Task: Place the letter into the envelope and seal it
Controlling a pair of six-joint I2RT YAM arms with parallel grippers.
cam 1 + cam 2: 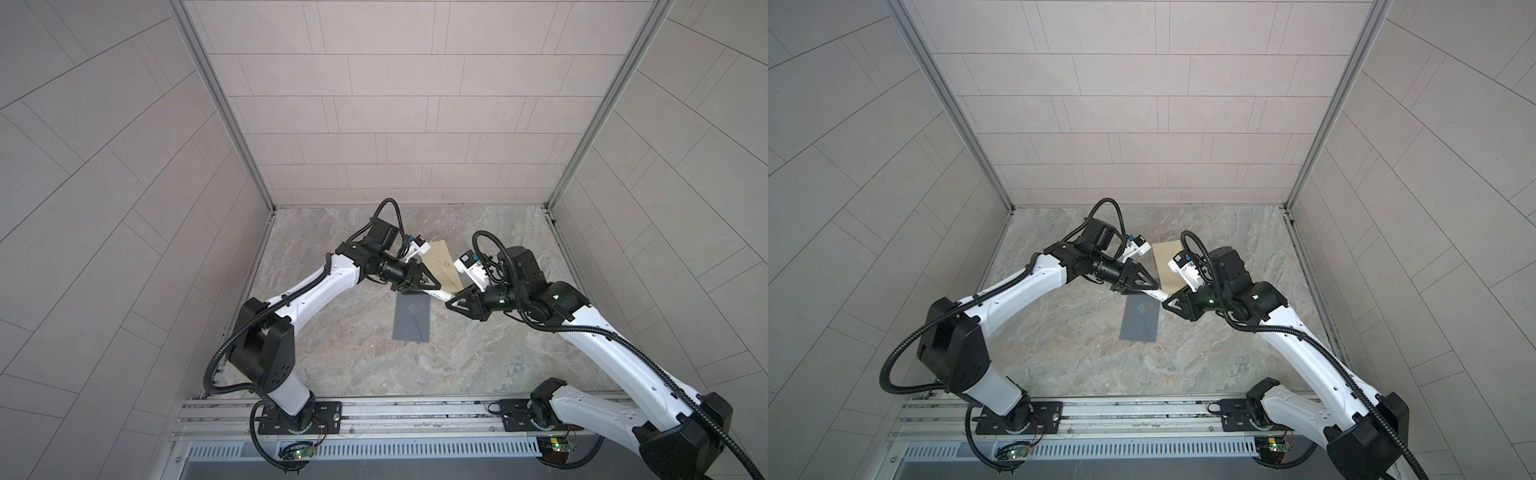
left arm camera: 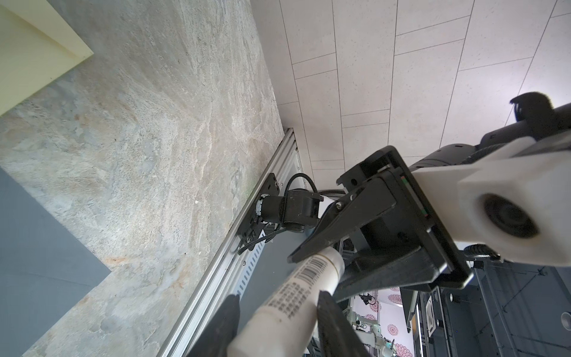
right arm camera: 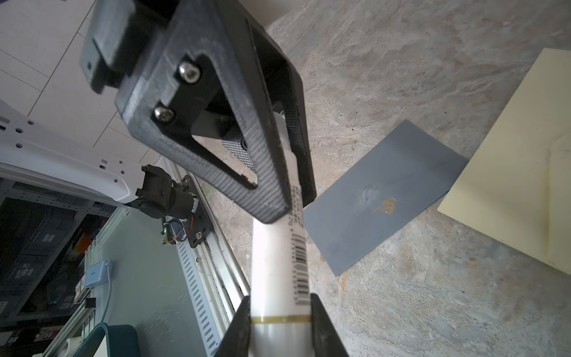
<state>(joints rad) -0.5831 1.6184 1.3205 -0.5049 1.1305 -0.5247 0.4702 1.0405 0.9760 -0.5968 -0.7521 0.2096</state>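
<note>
Clamping smooth white tube [image 3: 278, 262]: right end effector [image 3: 279, 304] (left end effector [image 2: 277, 299] parted astride)

The tube [image 3: 278, 262] in the right gripper [image 3: 279, 309] is smooth, faintly glossy white plastic. The left gripper [image 3: 292, 210] at its far end is matt black plastic with fine ridged lines and shiny metal screws [image 3: 189, 71]. Below both lie matt grey paper [image 3: 386, 201], dented, and smooth cream paper [image 3: 509, 170] on a rough, stone-look table [image 3: 432, 309].

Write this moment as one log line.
right pincer: shut on tube | left pincer: around tube, grip unclear | grey paper, cream paper: on table
</note>
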